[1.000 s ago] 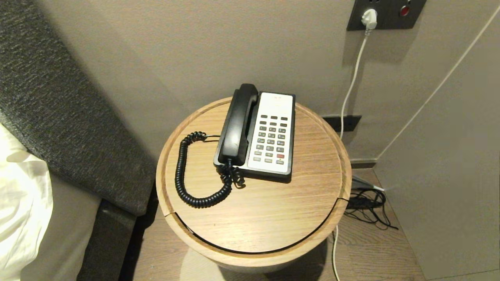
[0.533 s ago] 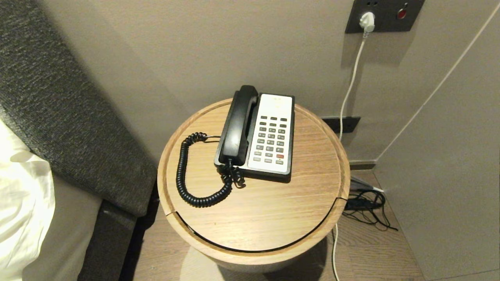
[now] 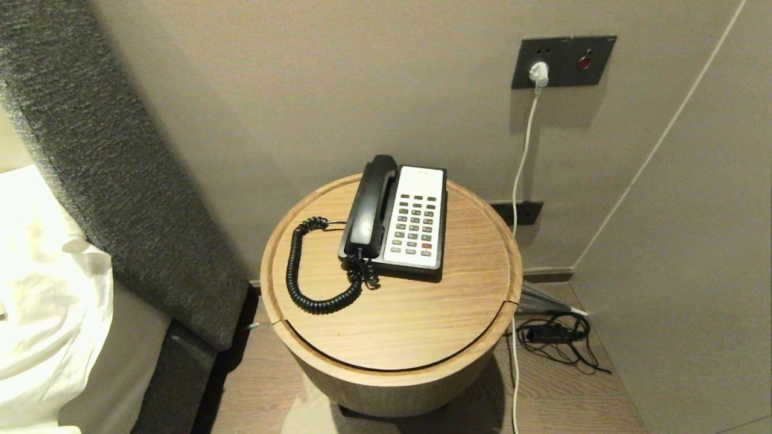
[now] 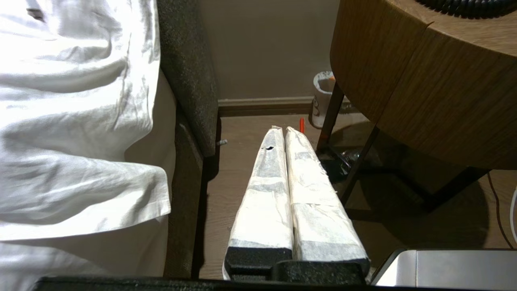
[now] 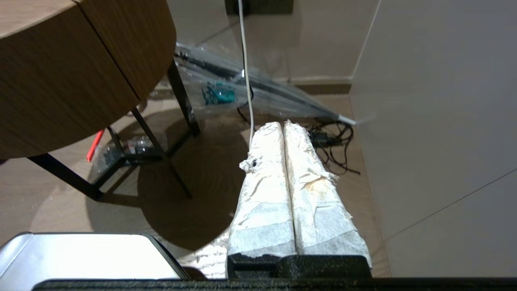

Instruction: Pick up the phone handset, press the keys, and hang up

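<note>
Phone handset [image 3: 368, 208] lay in its cradle on the left side of the black-and-white phone base [image 3: 413, 220], long axis running from the near edge of the round wooden worktop [image 3: 392, 319] toward the wall, tilted slightly right at the far end. Its coiled cord [image 3: 304, 271] looped out from the near end across the wood to the left.

From the head camera I saw neither arm, only the phone, the bed [image 3: 42, 289] on the left and a white cable [image 3: 522, 157] plugged into the wall socket [image 3: 561, 60].

The wrist cameras gave me what that view lacked. My left gripper [image 4: 282, 131] hung beside the worktop's curved side, fingers [image 4: 268, 190] pressed together and empty, pointing at the floor between bed and stand. My right gripper [image 5: 280, 125] hung likewise on the other side, fingers [image 5: 315, 194] closed on nothing, above the tangle of black wires [image 5: 335, 141].

Both sat at about worktop height, apart from the handset.
</note>
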